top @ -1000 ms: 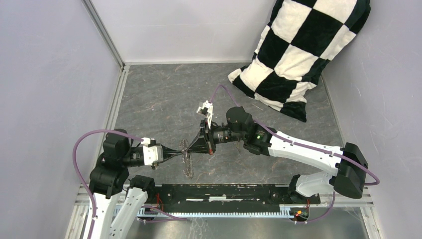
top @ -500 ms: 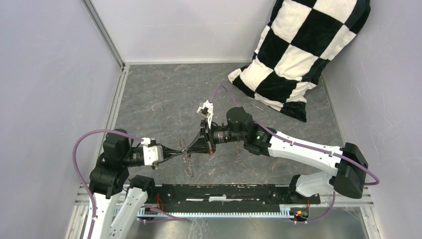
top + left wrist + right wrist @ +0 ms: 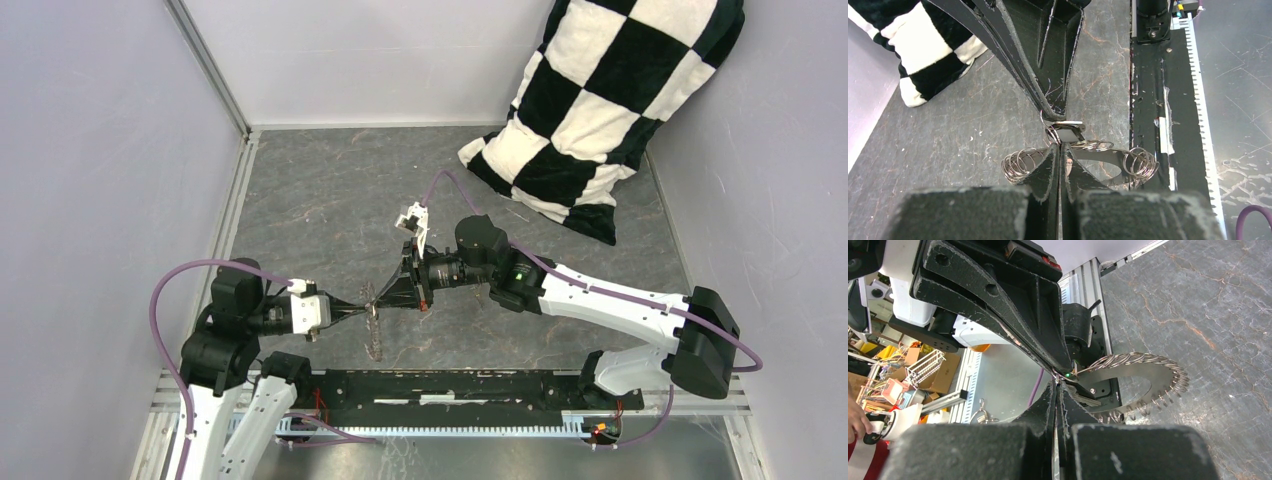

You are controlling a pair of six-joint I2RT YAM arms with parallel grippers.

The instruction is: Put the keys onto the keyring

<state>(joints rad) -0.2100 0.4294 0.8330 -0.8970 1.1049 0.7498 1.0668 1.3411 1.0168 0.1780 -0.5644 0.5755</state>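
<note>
while the left gripper (image 3: 363, 304) holds one keyring (image 3: 376, 332), the right gripper (image 3: 384, 297) meets it.

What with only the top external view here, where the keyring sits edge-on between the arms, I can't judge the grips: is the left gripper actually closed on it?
Observer: Yes. In the left wrist view, the left gripper is shut on the flat band of the keyring, between the small wire loops along its rim.
Operator: And the right one, is it holding anything?
Observer: The right gripper is shut too. A small silvery piece, apparently a key, pokes out of its tip right at the band. I cannot tell whether it is threaded on.
</note>
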